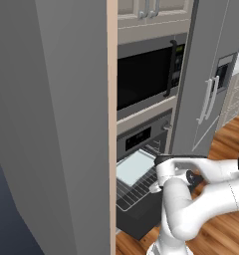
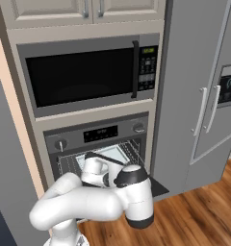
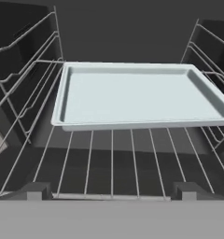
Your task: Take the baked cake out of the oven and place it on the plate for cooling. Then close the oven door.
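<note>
The oven [image 2: 99,134] stands open, with its door [image 1: 140,225] folded down flat in front of the cavity. A shallow pale baking tray [image 3: 137,93] rests on the wire rack [image 3: 111,158] inside, and its surface looks bare. The cake and the plate are out of view. My gripper [image 3: 113,191] is open at the front edge of the rack, a short way before the tray, with nothing between its fingertips [image 3: 37,190]. In both base views my white arm reaches into the oven mouth and covers part of the rack.
A black-windowed microwave [image 2: 83,77] sits right above the oven. A grey fridge [image 2: 204,96] stands to the right. A tall grey cabinet side [image 1: 52,124] walls off the left. Wire side rails [image 3: 20,70] line the cavity. Wooden floor [image 2: 194,216] lies below.
</note>
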